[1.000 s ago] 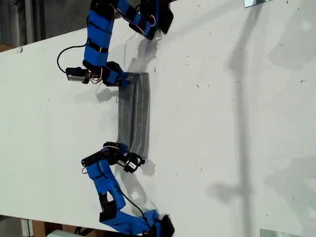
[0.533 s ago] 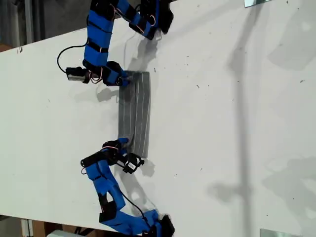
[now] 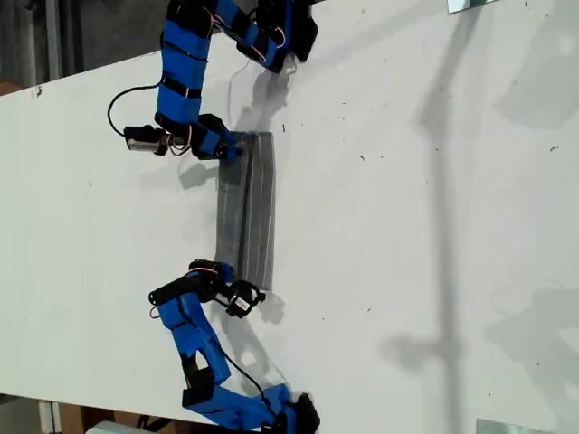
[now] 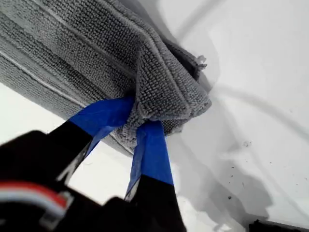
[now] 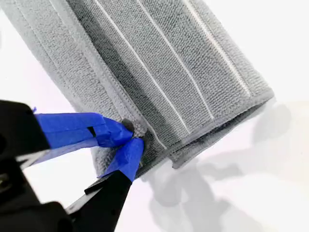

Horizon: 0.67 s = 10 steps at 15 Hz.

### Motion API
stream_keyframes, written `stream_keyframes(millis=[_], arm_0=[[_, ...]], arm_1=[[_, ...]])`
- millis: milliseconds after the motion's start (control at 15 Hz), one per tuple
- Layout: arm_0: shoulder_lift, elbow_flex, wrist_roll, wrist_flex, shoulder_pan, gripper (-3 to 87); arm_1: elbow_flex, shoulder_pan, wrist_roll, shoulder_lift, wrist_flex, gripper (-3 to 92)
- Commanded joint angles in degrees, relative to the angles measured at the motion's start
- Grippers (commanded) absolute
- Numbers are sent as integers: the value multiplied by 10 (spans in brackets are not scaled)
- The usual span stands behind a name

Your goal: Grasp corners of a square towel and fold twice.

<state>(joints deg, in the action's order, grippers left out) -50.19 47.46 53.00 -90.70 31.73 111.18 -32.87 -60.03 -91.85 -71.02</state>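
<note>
My first gripper (image 4: 137, 126) is pinched tight on a bunched corner (image 4: 166, 104) of the towel (image 4: 72, 53); blue jaws either side of the fabric, cloth wadded btwn them. My second gripper (image 5: 126, 140) is likewise clamped, jaws nearly meeting on the hemmed edge of the towel (image 5: 164, 63) near its end, w/ folded layers just beyond the tips.

Step, as I judge it: towel already a narrow folded strip, so first fold looks done and I'm holding both ends of one long edge for fold no. 2. Can't tell from the wrist views which arm is which in the exterior view. There the towel (image 3: 246, 210) lies as a long strip on the white table (image 3: 407, 226), one arm at each short end.

Next move needs: lift both ends together, carry across evenly, keep grip on all layers so the bunched corner doesn't slip.
</note>
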Motion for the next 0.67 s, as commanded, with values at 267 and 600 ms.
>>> stream_keyframes(millis=[267,600], arm_0=[[-80,-5,21,-40,-85,-4],[-84,4,36,-40,-120,-4]], arm_1=[[7,74,-28,-169,-94,0],[133,126,-76,-262,-79,0]])
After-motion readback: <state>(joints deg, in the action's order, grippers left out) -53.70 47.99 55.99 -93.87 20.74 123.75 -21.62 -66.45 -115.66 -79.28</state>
